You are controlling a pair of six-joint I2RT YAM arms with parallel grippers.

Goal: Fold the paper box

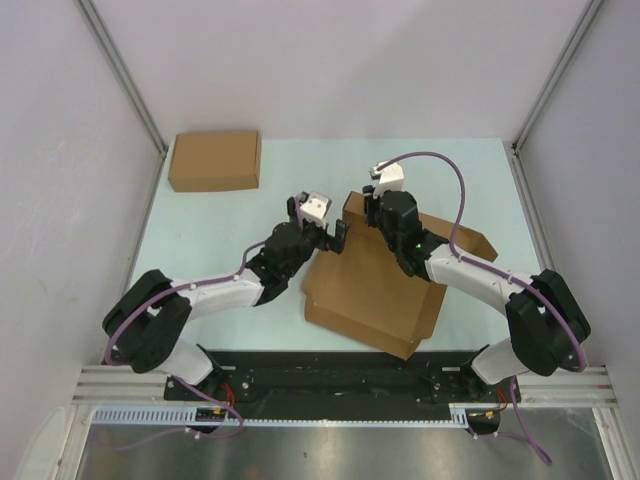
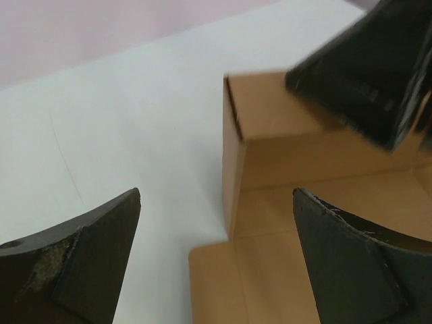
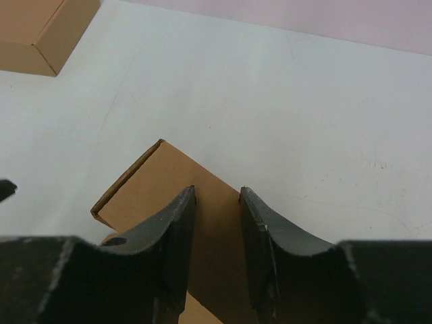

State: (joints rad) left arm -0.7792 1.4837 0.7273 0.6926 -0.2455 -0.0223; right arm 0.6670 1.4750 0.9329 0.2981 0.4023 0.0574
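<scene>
Bench (image 1: 200,260) is carrying two cardboard items. The paper box (image 1: 375,295) is lying at bench centre and spreading toward 4 o'clock. Its base panel is lying flat and its outer flaps are splaying toward 3 o'clock. One raised wall (image 2: 317,158) is standing at its 11 o'clock corner. A finished box (image 1: 215,160) is sitting well apart at 10 o'clock with neither arm near it. It is probably serving as a model rather than as work in hand.

Right pincer (image 1: 372,212) is reaching in from 4 o'clock and sitting on top of the raised wall. Its fingers (image 3: 177,229) are standing narrow, with cardboard showing between them. I am reading this as a pinch on the wall, likely pinning the fold upright so it is not springing flat.

Left pincer (image 1: 322,228) is hovering just beside the box's 10 o'clock edge, jaws gaping wide and gripping nothing. From its own camera the wall's corner is lying at 1 o'clock off the gap, close but apart. A flat tab (image 2: 223,283) of the sheet is lying at 6 o'clock under the gap. Judging that it is lining up to take the wall's near corner while its partner is steadying the wall.
</scene>
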